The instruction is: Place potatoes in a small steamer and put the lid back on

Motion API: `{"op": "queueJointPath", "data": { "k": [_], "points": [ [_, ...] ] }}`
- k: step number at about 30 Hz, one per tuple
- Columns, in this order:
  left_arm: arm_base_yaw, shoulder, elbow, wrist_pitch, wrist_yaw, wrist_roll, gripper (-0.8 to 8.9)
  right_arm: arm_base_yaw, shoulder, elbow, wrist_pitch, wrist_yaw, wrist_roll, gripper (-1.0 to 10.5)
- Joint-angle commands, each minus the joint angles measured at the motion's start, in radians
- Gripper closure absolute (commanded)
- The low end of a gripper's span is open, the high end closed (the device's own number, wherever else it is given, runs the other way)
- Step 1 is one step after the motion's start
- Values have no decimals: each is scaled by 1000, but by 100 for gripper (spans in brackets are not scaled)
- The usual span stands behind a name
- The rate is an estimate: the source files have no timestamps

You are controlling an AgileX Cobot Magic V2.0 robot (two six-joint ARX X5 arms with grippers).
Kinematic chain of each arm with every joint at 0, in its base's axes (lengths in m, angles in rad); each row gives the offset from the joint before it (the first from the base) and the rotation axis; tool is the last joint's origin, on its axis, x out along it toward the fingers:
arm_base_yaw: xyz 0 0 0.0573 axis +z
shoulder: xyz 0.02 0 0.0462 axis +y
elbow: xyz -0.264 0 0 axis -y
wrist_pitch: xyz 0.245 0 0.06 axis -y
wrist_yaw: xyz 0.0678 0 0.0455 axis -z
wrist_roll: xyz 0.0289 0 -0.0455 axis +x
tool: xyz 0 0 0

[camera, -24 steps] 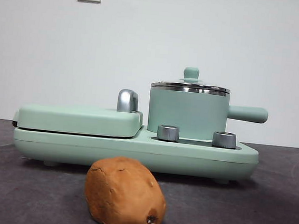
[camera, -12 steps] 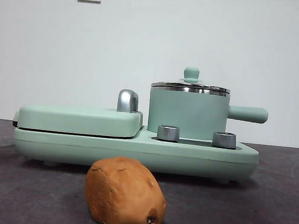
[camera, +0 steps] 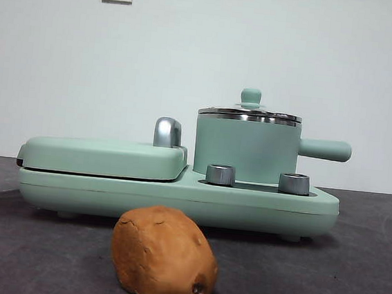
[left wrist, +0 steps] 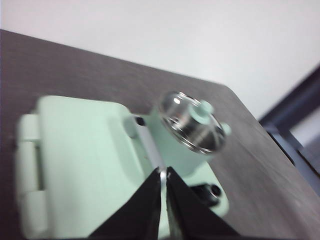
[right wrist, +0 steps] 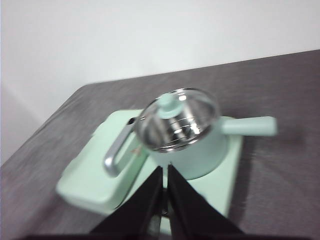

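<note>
The orange-brown potato (camera: 164, 256) lies on the dark table in front of the appliance, dark eye toward the right end. The mint-green small steamer (camera: 246, 147) stands on the right of the appliance base, its handle (camera: 325, 150) pointing right. The glass lid (camera: 249, 113) with its green knob sits on it. The steamer and lid also show in the left wrist view (left wrist: 192, 122) and the right wrist view (right wrist: 178, 120). My left gripper (left wrist: 163, 175) is shut and empty, above the appliance. My right gripper (right wrist: 164, 172) is shut and empty, above and short of the steamer. Neither arm shows in the front view.
The mint-green appliance base (camera: 177, 197) carries a flat green griddle cover (camera: 105, 156) on its left with a steel handle (camera: 167, 132), and two steel dials (camera: 220, 174) in front of the steamer. A white wall stands behind.
</note>
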Motion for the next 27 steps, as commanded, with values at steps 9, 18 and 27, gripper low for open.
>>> {"op": "queueJointPath", "data": {
  "k": [9,18,27],
  "points": [
    [-74,91,111,-137,83,203,799,68,122,117,-74,-80,-171,935],
    [-81,95,110,-138,77,267,736,99,122,117,-77,-77,-171,906],
    [-81,98,110,-134,74,267,398,99,122,117,-78,-77,-161,507]
  ]
}}
